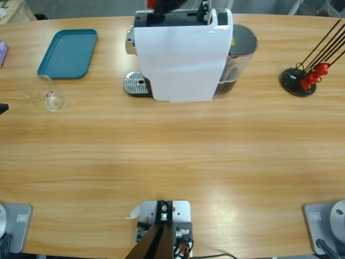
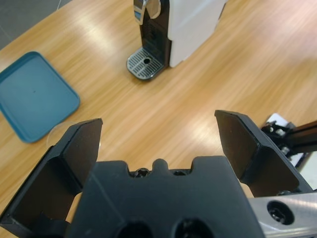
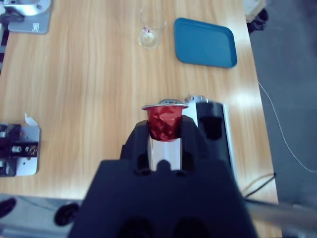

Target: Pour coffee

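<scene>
Right hand (image 3: 166, 130) is clamped on a red coffee capsule (image 3: 164, 121), foil rim up top, jaws snug on both sides of it. It's hovering over the coffee machine (image 1: 183, 56), w/ the machine's dark top (image 3: 213, 126) just beside the capsule in the right wrist view. In the high view you only catch a bit of black and red at the top edge above the machine, so can't say much from there.

Left hand (image 2: 158, 144) is spread wide w/ nothing between the jaws, looking down across the table (image 1: 172, 156) toward the machine's drip grate (image 2: 145, 63) and the teal tray (image 2: 34, 96).

Containers: clear glass (image 1: 47, 93) sits on the table on the high view's left side, just below the teal tray and apart from it, well away from the machine. Looks like only a tiny bit of something at the bottom; can't tell if that's coffee or just the glass base. Tray has nothing on it. Drip grate has no cup on it either. Clear water tank (image 1: 237, 59) on the machine's other side; level not readable.

Far right of the table there's a black capsule stand (image 1: 298, 81) w/ thin rods and a few red capsules (image 1: 314, 74) near its base.
</scene>
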Available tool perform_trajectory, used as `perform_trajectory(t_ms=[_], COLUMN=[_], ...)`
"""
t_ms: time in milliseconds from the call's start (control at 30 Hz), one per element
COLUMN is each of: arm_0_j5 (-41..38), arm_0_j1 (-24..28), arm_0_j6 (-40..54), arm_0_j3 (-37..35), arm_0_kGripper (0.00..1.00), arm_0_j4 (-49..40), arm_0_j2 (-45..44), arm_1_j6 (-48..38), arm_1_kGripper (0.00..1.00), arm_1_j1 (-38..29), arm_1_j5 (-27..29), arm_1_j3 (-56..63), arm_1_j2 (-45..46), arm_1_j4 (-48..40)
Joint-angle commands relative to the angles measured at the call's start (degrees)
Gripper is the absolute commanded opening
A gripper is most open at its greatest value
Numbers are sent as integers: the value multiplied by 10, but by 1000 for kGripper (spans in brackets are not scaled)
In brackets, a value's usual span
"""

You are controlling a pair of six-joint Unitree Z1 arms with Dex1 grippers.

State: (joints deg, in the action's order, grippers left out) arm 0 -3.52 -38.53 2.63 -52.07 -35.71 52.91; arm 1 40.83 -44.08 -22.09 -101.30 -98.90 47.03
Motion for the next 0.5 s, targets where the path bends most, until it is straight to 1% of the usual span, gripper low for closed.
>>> perform_trajectory(t_ms=[33, 100, 233, 367, 500], arm_0_j5=[4, 4, 4, 4, 4], arm_0_j1=[-6, -6, -6, -6, -6], arm_0_j6=[-7, -7, -7, -7, -7], arm_0_j3=[26, 27, 29, 33, 33], arm_0_kGripper=[991, 991, 991, 991, 991], arm_0_j4=[-9, -9, -9, -9, -7], arm_0_j2=[-10, -10, -13, -14, -9], arm_1_j6=[4, -4, -4, -19, -27], arm_1_kGripper=[0, 0, 0, 0, 0], arm_1_j1=[-3, -3, 9, 21, 21], arm_1_j5=[13, 24, 15, 37, 41], arm_1_j3=[-44, -44, -43, -44, -43], arm_1_j2=[-98, -107, -117, -127, -131], arm_1_j4=[1, -8, -13, -24, -28])
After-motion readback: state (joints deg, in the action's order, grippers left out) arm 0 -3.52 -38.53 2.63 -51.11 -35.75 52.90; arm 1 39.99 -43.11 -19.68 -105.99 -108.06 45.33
